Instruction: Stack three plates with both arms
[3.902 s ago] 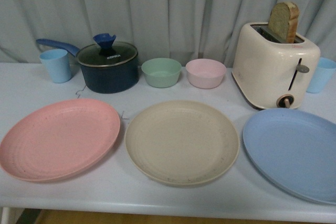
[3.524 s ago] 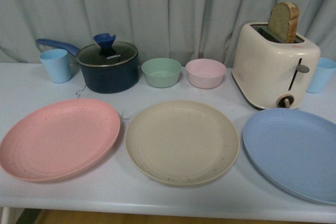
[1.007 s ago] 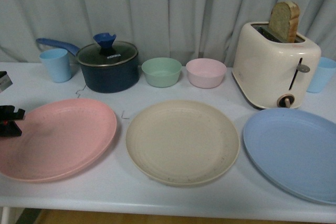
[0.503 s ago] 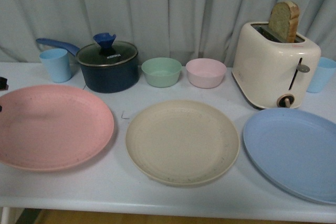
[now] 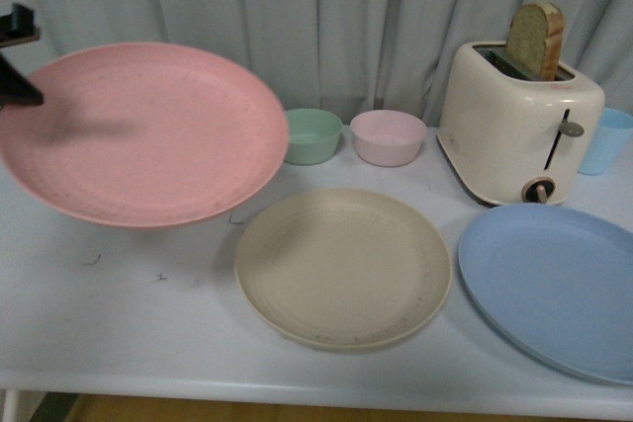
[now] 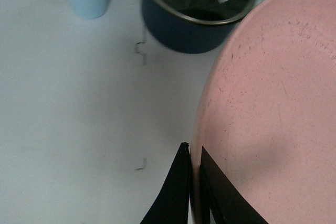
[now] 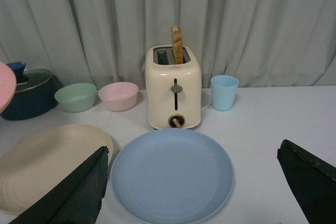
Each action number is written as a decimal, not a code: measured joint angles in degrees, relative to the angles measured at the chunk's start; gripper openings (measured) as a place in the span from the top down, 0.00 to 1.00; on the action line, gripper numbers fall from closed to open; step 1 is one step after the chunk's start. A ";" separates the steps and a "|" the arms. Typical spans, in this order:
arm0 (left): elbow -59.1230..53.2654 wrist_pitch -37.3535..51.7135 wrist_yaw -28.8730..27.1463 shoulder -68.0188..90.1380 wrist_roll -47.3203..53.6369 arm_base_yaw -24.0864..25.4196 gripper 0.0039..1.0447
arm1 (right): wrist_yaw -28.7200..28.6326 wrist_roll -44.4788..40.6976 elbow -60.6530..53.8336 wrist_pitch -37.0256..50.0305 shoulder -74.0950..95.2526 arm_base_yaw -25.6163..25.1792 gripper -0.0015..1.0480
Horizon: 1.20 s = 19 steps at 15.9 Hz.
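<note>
Left wrist view alone shows left pincer point(image 6: 193, 153) clamped across pink plate point(image 6: 273, 103) rim; right pincer point(image 7: 191, 156) gapes.

raised plate point(image 5: 148, 135) left | middle plate point(image 5: 343, 269) centre | toaster point(image 5: 519, 126) behind right plate point(image 5: 554, 289)

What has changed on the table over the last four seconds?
The left gripper came in from the left, closed on the rim of the pink plate and lifted it off the table. The plate is now held up in the air, tilted. The beige plate, blue plate, green bowl, pink bowl and toaster stayed where they were.
</note>
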 joint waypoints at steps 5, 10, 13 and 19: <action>-0.39 2.75 -1.09 -0.46 -6.45 -15.32 0.98 | 0.00 0.00 0.00 0.00 0.00 0.00 0.06; 3.26 4.07 -1.55 12.15 -11.50 -21.35 0.98 | 0.00 0.00 0.00 0.00 0.00 0.00 0.06; 6.01 4.35 -1.95 16.76 -12.07 -22.38 0.98 | 0.00 0.00 0.00 0.00 0.00 0.00 0.06; 7.48 4.20 -2.58 21.92 -11.69 -21.31 0.98 | 0.00 0.00 0.00 0.00 0.00 0.00 0.06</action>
